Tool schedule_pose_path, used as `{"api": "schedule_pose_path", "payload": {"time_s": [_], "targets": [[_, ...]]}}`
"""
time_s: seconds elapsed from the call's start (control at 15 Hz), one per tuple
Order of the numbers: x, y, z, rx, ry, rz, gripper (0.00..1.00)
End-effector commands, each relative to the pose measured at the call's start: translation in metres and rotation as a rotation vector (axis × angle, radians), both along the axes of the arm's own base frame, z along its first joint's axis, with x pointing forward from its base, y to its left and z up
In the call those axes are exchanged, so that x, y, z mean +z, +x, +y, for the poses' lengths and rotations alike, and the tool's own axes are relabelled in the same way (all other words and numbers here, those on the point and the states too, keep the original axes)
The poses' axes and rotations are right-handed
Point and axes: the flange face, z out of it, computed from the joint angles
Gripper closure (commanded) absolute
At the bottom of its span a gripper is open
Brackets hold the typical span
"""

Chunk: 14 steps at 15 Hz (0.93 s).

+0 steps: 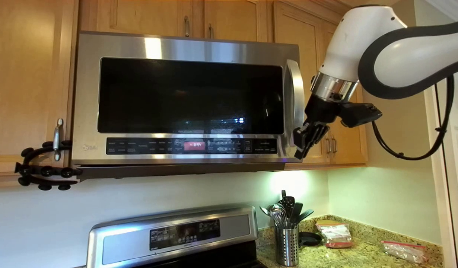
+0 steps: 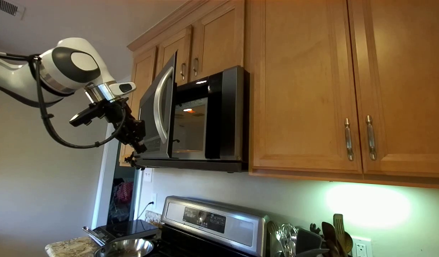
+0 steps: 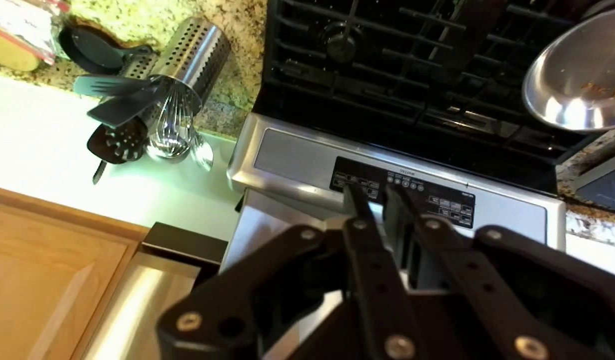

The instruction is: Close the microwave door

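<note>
The microwave door (image 1: 191, 96) has a dark window and a curved steel handle (image 1: 298, 89). In an exterior view the door (image 2: 146, 107) stands partly open, its handle edge (image 2: 157, 103) out from the microwave body (image 2: 232, 114). My gripper (image 1: 299, 147) is near the handle's lower end. It also shows in front of the door's outer face (image 2: 142, 146); I cannot tell whether it touches. In the wrist view the gripper's fingers (image 3: 370, 190) are a small gap apart, nothing held. A steel part there, apparently the door (image 3: 267, 220), is partly hidden by the gripper.
Below are the stove's steel control panel (image 1: 232, 227) and a utensil holder (image 1: 287, 245). A steel pan (image 2: 125, 246) sits on the stove. A black flexible-legged stand (image 1: 46, 171) is at the microwave's hinge side. Wooden cabinets (image 2: 305, 89) flank the microwave.
</note>
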Motion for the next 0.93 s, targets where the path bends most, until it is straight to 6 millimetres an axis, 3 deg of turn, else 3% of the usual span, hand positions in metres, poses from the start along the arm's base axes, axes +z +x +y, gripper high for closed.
{"api": "schedule_pose_path", "payload": {"time_s": [0.0, 0.6, 0.87], "targets": [[0.017, 0.019, -0.008, -0.018, -0.047, -0.05, 0.99], [0.022, 0.076, -0.036, 0.004, -0.088, -0.145, 0.97], [0.022, 0.108, -0.061, -0.002, -0.099, -0.155, 0.97]]}}
